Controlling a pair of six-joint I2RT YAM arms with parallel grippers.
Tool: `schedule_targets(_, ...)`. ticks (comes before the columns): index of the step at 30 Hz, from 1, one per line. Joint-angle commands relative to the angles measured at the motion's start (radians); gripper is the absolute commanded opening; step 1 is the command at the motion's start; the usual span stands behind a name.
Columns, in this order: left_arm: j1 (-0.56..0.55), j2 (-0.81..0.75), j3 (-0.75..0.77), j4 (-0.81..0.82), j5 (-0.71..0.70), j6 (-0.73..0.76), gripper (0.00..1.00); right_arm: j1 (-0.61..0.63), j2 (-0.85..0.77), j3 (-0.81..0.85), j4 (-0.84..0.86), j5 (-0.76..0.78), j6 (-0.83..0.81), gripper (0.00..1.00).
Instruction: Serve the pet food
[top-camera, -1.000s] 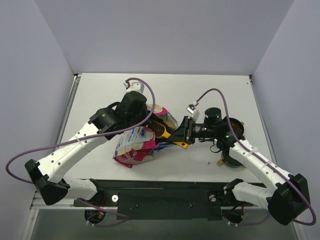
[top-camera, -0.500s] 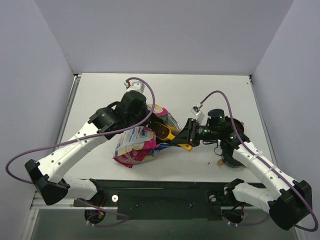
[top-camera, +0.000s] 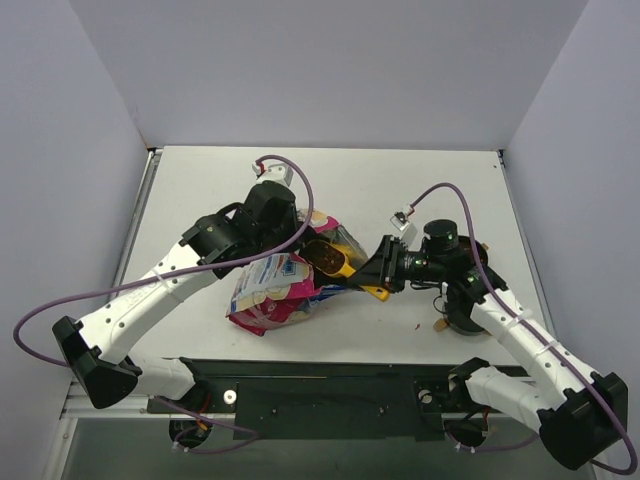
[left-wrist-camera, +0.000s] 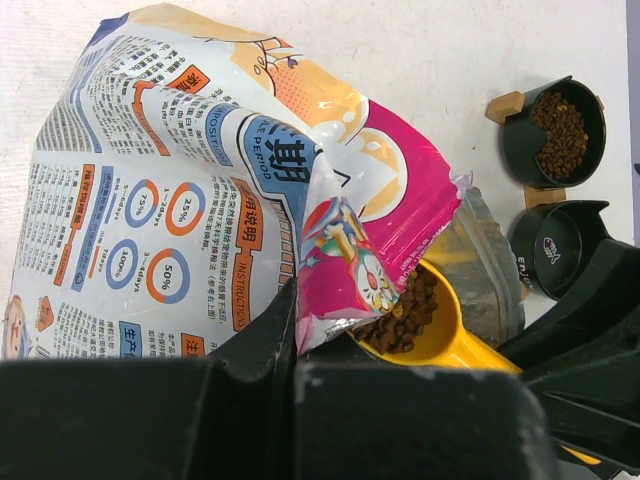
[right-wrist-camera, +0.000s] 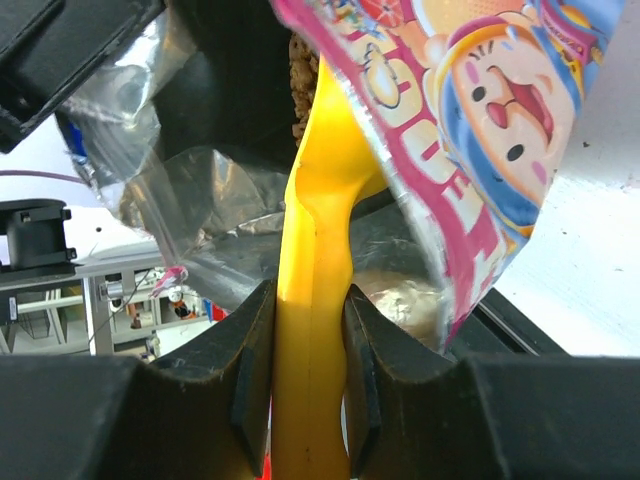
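Note:
The pet food is dark-brown kibble heaped in a yellow scoop at the mouth of the pink-and-blue bag. My right gripper is shut on the scoop's yellow handle, just right of the bag. My left gripper is shut on the bag's torn top edge and holds the mouth open over the scoop. More kibble fills a black bowl on the right. A second black bowl beside it looks empty.
The two bowls sit on wooden stands at the table's right side, mostly hidden under my right arm in the top view. A small dark speck lies on the white table near them. Grey walls close in the table's back and sides.
My right gripper has drawn back a little to the right with the scoop, and the scoop's bowl now shows kibble at the bag's mouth. The left arm has hardly moved.

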Motion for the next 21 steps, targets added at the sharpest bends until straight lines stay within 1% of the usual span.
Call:
schedule_targets(1,0.005,-0.002,0.029,0.108,0.004,-0.006,0.00,-0.032,0.065,-0.003,-0.017,-0.040,-0.055,0.00)
schedule_targets(3,0.003,0.005,0.045,0.102,0.011,0.000,0.00,-0.021,-0.003,0.017,0.073,-0.034,-0.017,0.00)
schedule_targets(4,0.003,0.005,0.046,0.098,0.011,0.002,0.00,-0.024,-0.036,0.043,0.083,-0.028,0.014,0.00)
schedule_targets(6,0.003,0.005,0.042,0.096,0.006,-0.001,0.00,-0.044,-0.010,0.084,0.000,-0.008,-0.015,0.00)
schedule_targets(7,0.002,0.004,0.039,0.100,0.006,-0.003,0.00,-0.051,0.008,0.083,-0.084,0.021,-0.080,0.00)
schedule_targets(8,0.003,0.002,0.033,0.108,0.006,-0.006,0.00,-0.051,0.065,0.075,-0.113,0.040,-0.110,0.00)
schedule_targets(10,0.003,0.005,0.034,0.117,0.011,-0.009,0.00,-0.051,0.107,0.058,-0.130,-0.022,-0.125,0.00)
schedule_targets(11,0.003,0.011,0.039,0.113,0.014,-0.011,0.00,-0.026,0.084,0.072,-0.092,-0.023,-0.104,0.00)
schedule_targets(12,0.003,0.016,0.048,0.111,0.015,-0.003,0.00,-0.012,0.015,0.086,-0.074,-0.011,-0.092,0.00)
schedule_targets(13,0.003,0.015,0.049,0.105,0.014,0.000,0.00,-0.006,-0.013,0.118,-0.036,-0.011,-0.058,0.00)
schedule_targets(15,0.003,0.015,0.045,0.104,0.011,0.000,0.00,-0.024,-0.031,0.142,-0.049,0.002,-0.047,0.00)
schedule_targets(16,0.003,0.016,0.040,0.107,0.009,-0.003,0.00,-0.035,-0.003,0.136,-0.078,0.018,-0.062,0.00)
schedule_targets(17,0.002,0.015,0.037,0.116,0.009,-0.004,0.00,-0.053,0.019,0.095,-0.115,0.025,-0.099,0.00)
schedule_targets(18,0.005,0.018,0.036,0.120,0.011,-0.006,0.00,-0.061,0.075,0.074,-0.129,0.025,-0.108,0.00)
schedule_targets(19,0.005,0.021,0.037,0.124,0.017,-0.004,0.00,-0.077,0.097,0.045,-0.132,0.002,-0.107,0.00)
schedule_targets(20,0.005,0.031,0.051,0.122,0.021,-0.003,0.00,-0.058,0.075,0.034,-0.092,-0.039,-0.081,0.00)
schedule_targets(21,0.005,0.034,0.058,0.114,0.024,0.008,0.00,-0.052,0.043,0.037,-0.024,-0.032,-0.041,0.00)
